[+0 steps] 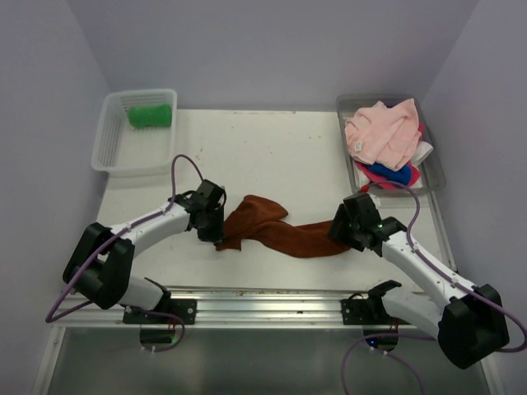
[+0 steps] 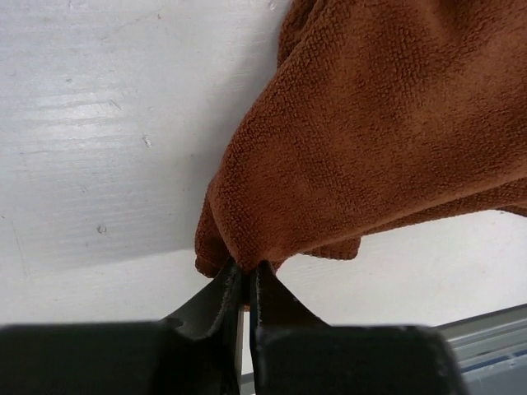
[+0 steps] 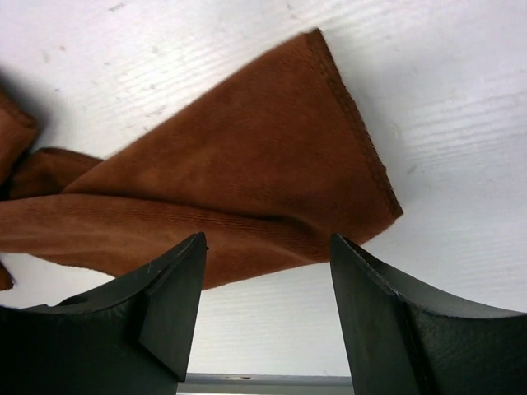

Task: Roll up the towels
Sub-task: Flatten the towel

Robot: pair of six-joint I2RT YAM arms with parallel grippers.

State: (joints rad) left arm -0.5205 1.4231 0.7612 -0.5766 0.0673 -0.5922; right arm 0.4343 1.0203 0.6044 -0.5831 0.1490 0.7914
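Closely, through the left wrist view, we see the left pincer (image 2: 244,276) nipped almost closed on a corner of the brown towel (image 2: 387,132), the cloth bunching up from its tips. The right wrist view shows us the right pincer (image 3: 268,247) spread wide and holding nothing, with the towel's hemmed end lying flat on the table (image 3: 461,99) beyond the gap. Only the top view gives us the whole. There the brown towel lies crumpled between both arms, a green towel (image 1: 150,115) sits in the basket (image 1: 107,152) far left, and a pink towel (image 1: 383,132) lies over a blue towel (image 1: 387,174) in the tray (image 1: 435,169) far right.
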